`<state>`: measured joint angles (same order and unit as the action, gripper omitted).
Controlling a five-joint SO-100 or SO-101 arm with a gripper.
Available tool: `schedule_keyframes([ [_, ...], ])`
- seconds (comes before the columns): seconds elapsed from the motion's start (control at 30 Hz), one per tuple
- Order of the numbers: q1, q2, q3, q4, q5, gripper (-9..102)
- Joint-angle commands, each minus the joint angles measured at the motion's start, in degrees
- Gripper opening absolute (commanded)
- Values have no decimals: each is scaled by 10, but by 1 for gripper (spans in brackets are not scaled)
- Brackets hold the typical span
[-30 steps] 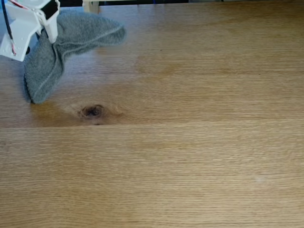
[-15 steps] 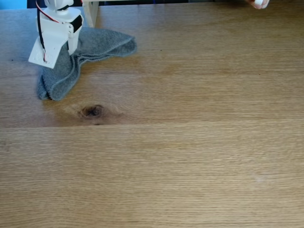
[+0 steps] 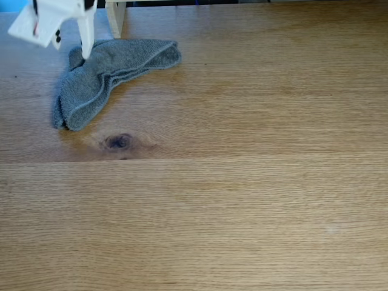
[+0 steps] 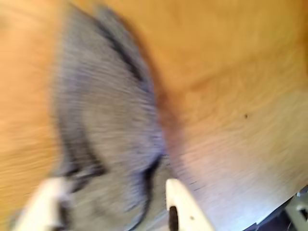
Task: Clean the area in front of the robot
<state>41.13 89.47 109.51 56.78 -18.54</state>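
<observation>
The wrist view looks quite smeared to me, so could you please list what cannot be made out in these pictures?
- Wrist view: motion blur smears the grey cloth and tabletop; cloth texture and folds are unreadable.
- Wrist view: the claw is cut off by the bottom edge; fingers apart, but contact with the cloth is unclear.
- Fixed view: the arm is cut off by the top edge; the claw is largely hidden.
- Fixed view: the wooden post is cropped at the top.

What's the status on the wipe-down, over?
Gripper open, fingers straddling the grey cloth. Cloth bunched at the tabletop's far left in the fixed view. Nothing in the way.
</observation>
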Motion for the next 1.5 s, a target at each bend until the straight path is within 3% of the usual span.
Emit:
schedule_keyframes([
  [0.0,-114,118,-4,66,60,8],
  [0.07,-180,138,-4,94,100,0],
  [0.33,-364,197,-4,148,241,0],
  [0.7,-397,303,20,85,308,0],
  [0.87,-398,472,168,56,279,0],
  [1.17,-383,807,582,17,233,0],
  [1.3,-391,971,725,54,216,0],
  [1.47,-399,998,831,73,200,0],
])
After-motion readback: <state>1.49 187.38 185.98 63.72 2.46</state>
